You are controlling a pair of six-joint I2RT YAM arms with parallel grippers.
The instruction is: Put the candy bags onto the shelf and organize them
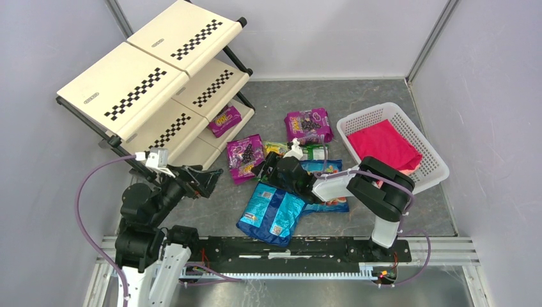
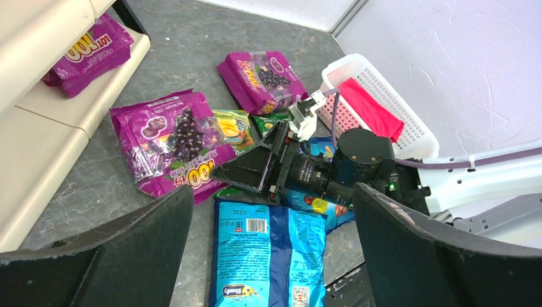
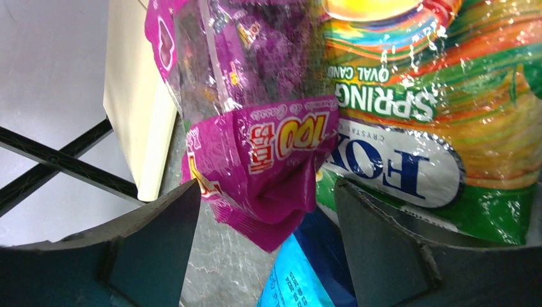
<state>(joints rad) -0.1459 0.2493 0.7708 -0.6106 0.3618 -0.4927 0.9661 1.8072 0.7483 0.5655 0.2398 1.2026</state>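
Observation:
The shelf (image 1: 137, 80) stands at the back left, with one magenta-purple candy bag (image 1: 225, 119) on its lowest tier. More candy bags lie on the table: two purple (image 1: 245, 157) (image 1: 309, 125), a green-yellow one (image 1: 276, 148) and a large blue one (image 1: 271, 214). My right gripper (image 1: 268, 167) is low over the pile. In the right wrist view its jaws (image 3: 267, 188) stand apart around the bottom corner of a purple bag (image 3: 255, 147), beside the green-yellow bag (image 3: 409, 128). My left gripper (image 1: 208, 179) hovers open near the shelf's foot, with the blue bag (image 2: 268, 256) off to its right.
A white lattice basket (image 1: 441, 167) holding a pink-red cloth (image 1: 383, 144) sits at the right. Another blue bag (image 1: 332, 204) lies partly under the right arm. Grey walls close in on the left, back and right.

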